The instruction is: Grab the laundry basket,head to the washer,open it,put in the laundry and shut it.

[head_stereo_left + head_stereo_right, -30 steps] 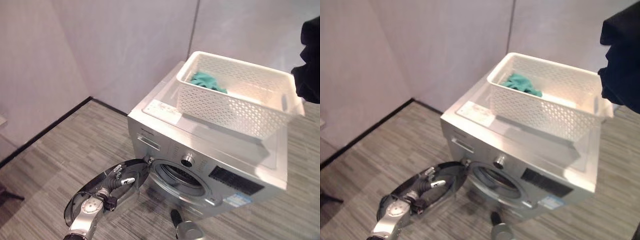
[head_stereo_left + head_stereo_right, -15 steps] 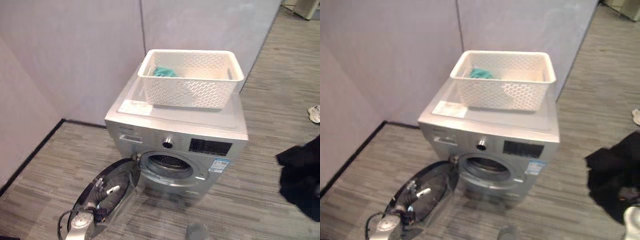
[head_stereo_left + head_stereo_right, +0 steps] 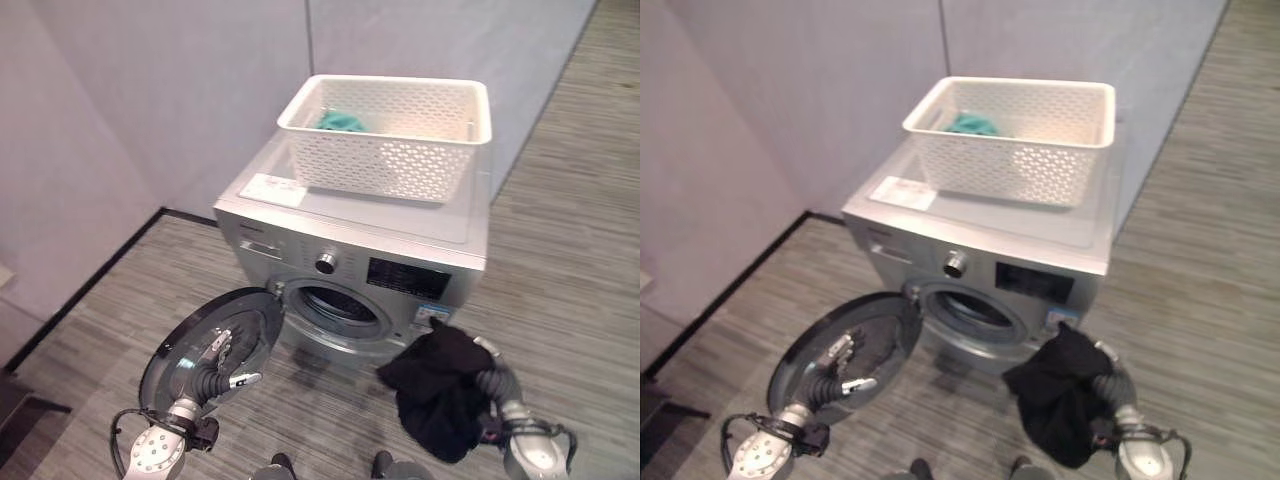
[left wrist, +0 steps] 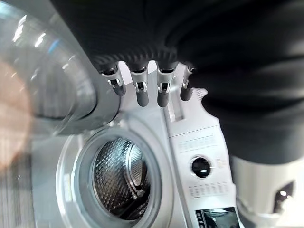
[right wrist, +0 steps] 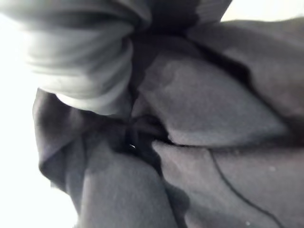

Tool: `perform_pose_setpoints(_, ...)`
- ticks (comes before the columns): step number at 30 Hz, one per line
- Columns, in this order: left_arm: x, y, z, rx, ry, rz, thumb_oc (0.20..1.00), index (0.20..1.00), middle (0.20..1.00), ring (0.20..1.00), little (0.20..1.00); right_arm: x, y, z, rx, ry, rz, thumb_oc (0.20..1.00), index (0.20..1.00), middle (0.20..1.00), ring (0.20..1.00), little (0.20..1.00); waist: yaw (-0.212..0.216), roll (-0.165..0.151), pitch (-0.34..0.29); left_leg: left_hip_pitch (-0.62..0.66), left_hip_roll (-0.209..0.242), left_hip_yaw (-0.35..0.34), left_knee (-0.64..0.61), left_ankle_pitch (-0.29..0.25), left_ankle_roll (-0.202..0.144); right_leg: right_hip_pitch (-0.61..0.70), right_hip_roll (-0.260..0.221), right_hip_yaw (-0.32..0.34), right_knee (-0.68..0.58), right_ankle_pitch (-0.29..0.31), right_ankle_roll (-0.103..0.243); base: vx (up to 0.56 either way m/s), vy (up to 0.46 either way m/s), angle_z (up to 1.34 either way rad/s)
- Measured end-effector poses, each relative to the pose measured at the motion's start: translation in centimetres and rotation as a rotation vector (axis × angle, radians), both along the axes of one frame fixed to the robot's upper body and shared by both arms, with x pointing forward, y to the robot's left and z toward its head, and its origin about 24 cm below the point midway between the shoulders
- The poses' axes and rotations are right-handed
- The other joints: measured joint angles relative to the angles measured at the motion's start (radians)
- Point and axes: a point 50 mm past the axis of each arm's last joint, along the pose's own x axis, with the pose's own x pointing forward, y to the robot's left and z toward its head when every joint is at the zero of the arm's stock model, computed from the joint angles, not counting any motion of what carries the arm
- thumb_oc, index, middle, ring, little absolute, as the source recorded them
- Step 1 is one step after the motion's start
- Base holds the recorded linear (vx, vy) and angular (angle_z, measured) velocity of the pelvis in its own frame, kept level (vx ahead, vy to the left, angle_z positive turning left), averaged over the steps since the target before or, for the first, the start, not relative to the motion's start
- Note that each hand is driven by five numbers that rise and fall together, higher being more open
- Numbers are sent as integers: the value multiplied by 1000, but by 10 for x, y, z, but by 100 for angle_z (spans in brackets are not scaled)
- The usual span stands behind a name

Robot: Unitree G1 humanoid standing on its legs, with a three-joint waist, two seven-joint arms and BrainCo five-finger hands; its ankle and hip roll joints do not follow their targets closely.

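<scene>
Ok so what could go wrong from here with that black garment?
The black garment hangs loose from the right hand, low beside the silver washer's round opening, so it could snag the rim or drop to the floor. The left hand rests by the open glass door; the door might swing. A teal cloth remains in the white perforated basket.

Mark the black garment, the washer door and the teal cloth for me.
black garment (image 3: pixel 438 392), left eye view, middle of the hanging bundle.
washer door (image 3: pixel 185 345), left eye view, inner face of the open door.
teal cloth (image 3: pixel 341 122), left eye view, top fold inside the basket.

Glossy metal washer (image 3: pixel 350 250), perforated plastic basket (image 3: pixel 390 160)
</scene>
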Motion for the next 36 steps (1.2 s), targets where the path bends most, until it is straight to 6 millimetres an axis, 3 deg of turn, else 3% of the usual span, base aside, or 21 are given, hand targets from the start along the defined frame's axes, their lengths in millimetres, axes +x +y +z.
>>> perform_pose_setpoints(2,-1,-7,-7,-12,36,-36,1000,1000,1000,1000,1000,-1,12,-6,57,28,51,200,200,200,200,200,10,-7,4,-17,-4,-26,3,1,0,3,-1,-19,-3,0,0,-125,-80,47)
perform_pose_setpoints(5,0,-24,-34,-25,154,-110,1000,1000,1000,1000,1000,9,29,-8,94,25,127,200,200,200,200,200,20,-24,25,-40,-6,-51,11,31,-3,6,2,-48,-6,4,2,-74,-75,37)
perform_pose_setpoints(9,15,-50,-68,-11,278,-194,1000,1000,1000,1000,1000,33,34,2,107,-42,141,200,200,200,200,200,12,-54,64,-66,-9,-100,22,40,-12,17,19,-45,-24,6,-5,-34,-57,33)
perform_pose_setpoints(12,24,-64,-75,45,295,-249,1000,1000,1000,1000,1000,52,42,14,99,-103,170,200,200,200,200,200,6,-55,78,-67,-14,-101,12,38,-17,17,18,-43,-37,7,-9,-101,-5,2)
perform_pose_setpoints(17,73,-98,-41,99,93,-320,1000,1000,1000,1000,1000,80,63,37,133,-232,220,200,200,200,200,200,4,-48,117,-120,-23,-96,0,64,1,-43,15,-43,-43,44,-10,-73,1,0)
perform_pose_setpoints(24,121,-141,10,105,-144,-339,1000,1000,1000,1000,1000,98,87,53,175,-302,248,200,200,200,200,200,-17,-73,207,-172,-22,-91,8,65,2,-95,13,-41,-40,54,-11,-48,-7,-1)
perform_pose_setpoints(28,130,-158,19,109,-185,-341,1000,1000,1000,1000,1000,106,87,65,180,-364,221,200,200,200,200,200,-22,-66,236,-178,-24,-81,5,65,1,-103,8,-41,-37,53,-10,0,0,0)
perform_pose_setpoints(36,122,-179,13,87,-156,-401,1000,1000,1000,1000,1000,114,89,75,231,-403,178,200,200,200,200,200,-37,-58,280,-189,-39,-79,3,63,5,-110,-7,-43,-32,49,-6,11,10,5)
